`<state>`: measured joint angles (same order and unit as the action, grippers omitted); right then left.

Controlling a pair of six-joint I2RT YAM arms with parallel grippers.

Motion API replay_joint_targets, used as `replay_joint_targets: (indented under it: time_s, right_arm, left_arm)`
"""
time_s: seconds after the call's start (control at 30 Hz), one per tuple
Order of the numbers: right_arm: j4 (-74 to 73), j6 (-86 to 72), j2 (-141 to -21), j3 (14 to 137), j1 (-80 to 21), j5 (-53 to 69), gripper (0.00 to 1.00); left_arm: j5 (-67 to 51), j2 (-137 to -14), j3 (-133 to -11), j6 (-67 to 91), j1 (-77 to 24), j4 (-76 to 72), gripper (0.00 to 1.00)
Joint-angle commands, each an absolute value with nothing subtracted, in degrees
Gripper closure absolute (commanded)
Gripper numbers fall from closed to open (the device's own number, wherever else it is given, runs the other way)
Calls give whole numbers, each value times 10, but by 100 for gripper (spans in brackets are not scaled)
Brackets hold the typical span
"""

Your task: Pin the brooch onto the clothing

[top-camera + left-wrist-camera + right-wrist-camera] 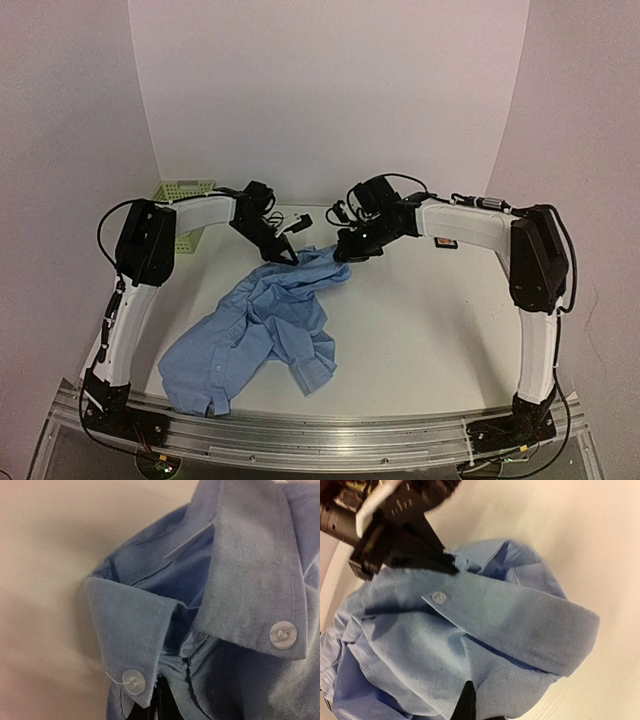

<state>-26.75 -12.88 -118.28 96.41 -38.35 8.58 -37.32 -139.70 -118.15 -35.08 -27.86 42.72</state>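
Observation:
The light blue shirt (262, 328) lies crumpled on the table, its collar end lifted at the back. My left gripper (284, 254) is shut on the shirt's collar area. In the left wrist view its dark jaws (159, 706) pinch fabric just below a collar tip with a white button (133, 682). My right gripper (351, 250) holds the collar's other side. In the right wrist view one dark finger (468, 702) shows with the shirt (420, 665) folded over it. The brooch does not show clearly in any view.
A small black square box (445, 242) with a faint reddish speck sits on the table right of the right gripper. A pale green basket (186, 192) stands at the back left. The left gripper (415, 550) shows close above the collar in the right wrist view.

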Motion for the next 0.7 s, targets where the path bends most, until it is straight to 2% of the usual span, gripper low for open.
replay_joint_targets:
  time_s: [0.0, 0.13, 0.23, 0.4, 0.47, 0.53, 0.67]
  right_arm:
    - [-267, -107, -1156, 1006, -373, 58, 100]
    - [-267, -99, -1125, 1066, -336, 35, 100]
    - [-266, -75, -1115, 1160, -312, 13, 100]
    - [-266, 30, -1140, 1422, -310, 19, 100]
    - [-259, 61, -1139, 1492, -310, 40, 100]
    - [-220, 83, -1107, 1491, -313, 97, 100]
    - [-122, 112, -999, 1380, -347, 159, 100]
  left_arm:
    - [-363, -1355, -1201, -328, -282, 424, 100]
    - [-283, -1287, -1268, -285, -268, 343, 100]
    - [-227, -1233, -1328, -297, -266, 311, 100]
    - [-149, -1061, -1255, -334, -270, 144, 100]
    - [-128, -1003, -1232, -356, -280, 100, 100]
    - [-116, -940, -1206, -378, -303, 77, 100]
    - [-97, -819, -1098, -450, -388, 36, 100]
